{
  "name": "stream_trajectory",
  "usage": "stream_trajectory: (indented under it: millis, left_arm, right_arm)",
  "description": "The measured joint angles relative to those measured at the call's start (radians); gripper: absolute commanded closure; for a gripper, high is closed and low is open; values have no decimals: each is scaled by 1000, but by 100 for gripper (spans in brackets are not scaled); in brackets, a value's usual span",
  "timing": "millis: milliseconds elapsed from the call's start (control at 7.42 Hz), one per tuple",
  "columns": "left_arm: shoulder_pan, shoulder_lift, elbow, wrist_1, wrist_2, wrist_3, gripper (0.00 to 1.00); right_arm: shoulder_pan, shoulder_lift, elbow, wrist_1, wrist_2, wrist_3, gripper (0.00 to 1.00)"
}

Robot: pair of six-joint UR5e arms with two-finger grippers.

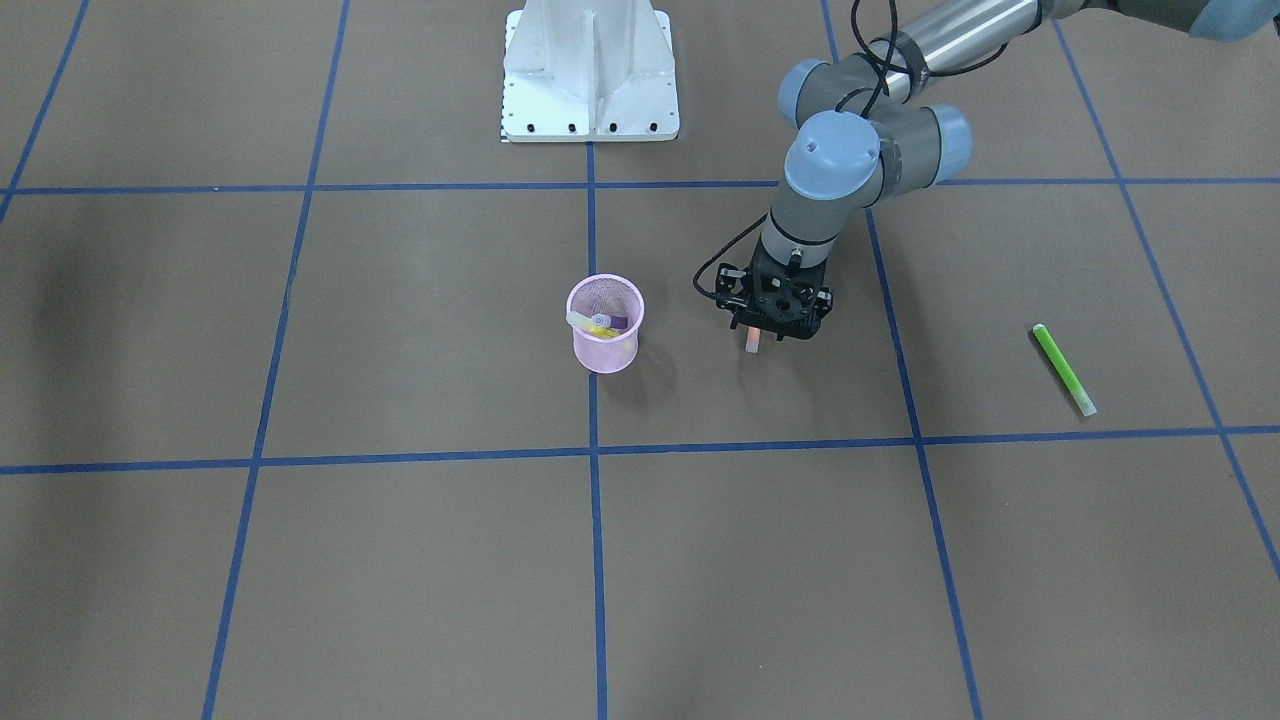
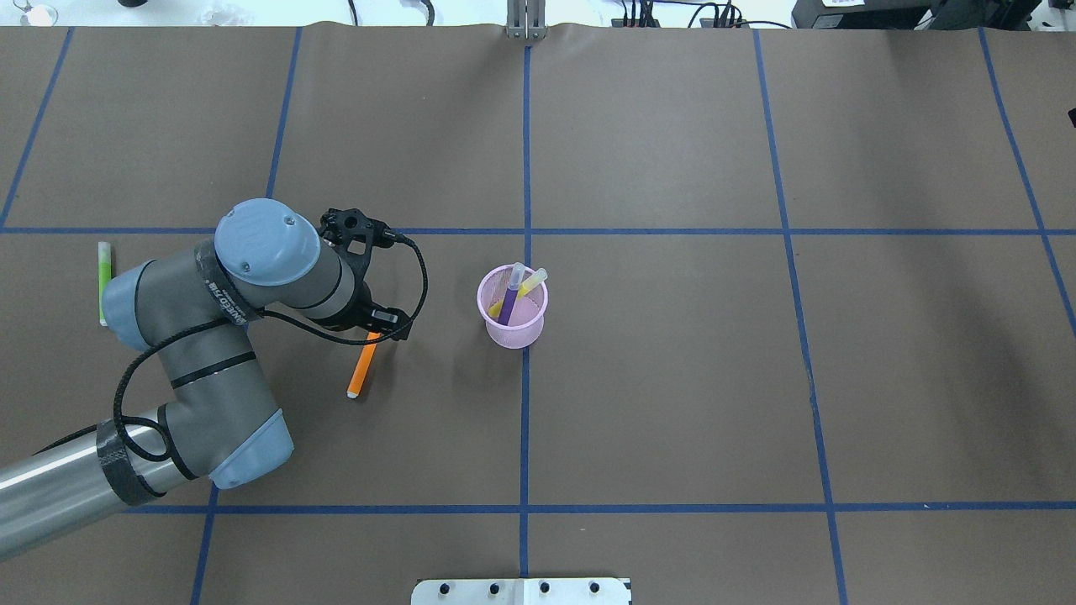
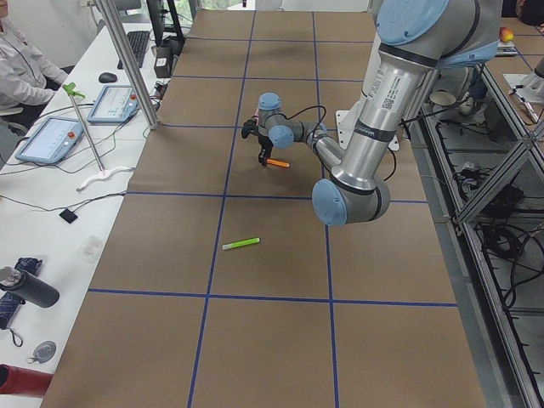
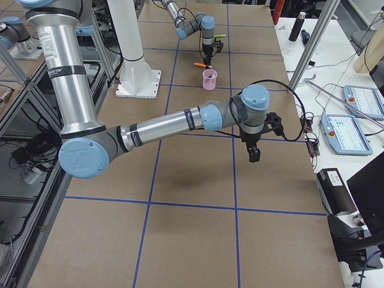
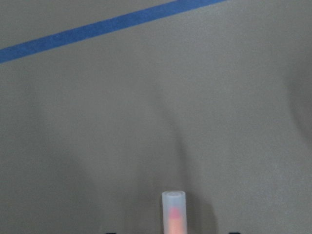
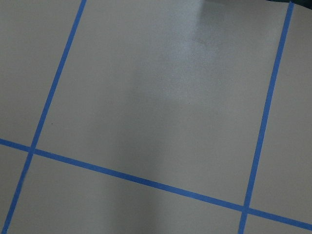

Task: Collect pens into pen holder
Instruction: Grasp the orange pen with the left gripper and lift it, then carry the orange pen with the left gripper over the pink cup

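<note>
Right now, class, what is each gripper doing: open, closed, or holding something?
Left gripper: closing on the orange pen.
Right gripper: open.

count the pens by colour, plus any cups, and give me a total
purple pen: 1
yellow pen: 1
orange pen: 1
green pen: 1
cup: 1
total: 5
</note>
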Motion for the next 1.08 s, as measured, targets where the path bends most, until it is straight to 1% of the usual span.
stream_trajectory:
  millis: [135, 269, 404, 673, 943, 1077]
  left_arm:
    - [0, 0, 0, 0, 0, 2, 83]
    - [0, 0, 0, 1, 0, 3, 94]
    - [0, 1, -2, 2, 0, 3, 100]
    - [-11, 0, -50, 1, -1, 5, 100]
    - [-36, -5, -185, -9, 8, 23, 100]
    - [-39, -10, -242, -39, 30, 28, 100]
  right_arm:
    - [0, 1, 0, 0, -1, 0, 0]
    - [0, 3, 0, 0, -1, 1, 0]
    - [0, 4, 0, 0, -2, 1, 0]
    - [0, 7, -1, 0, -3, 2, 0]
    - [-1, 8, 0, 1, -4, 5, 0]
    - [-1, 8, 0, 1, -4, 7, 0]
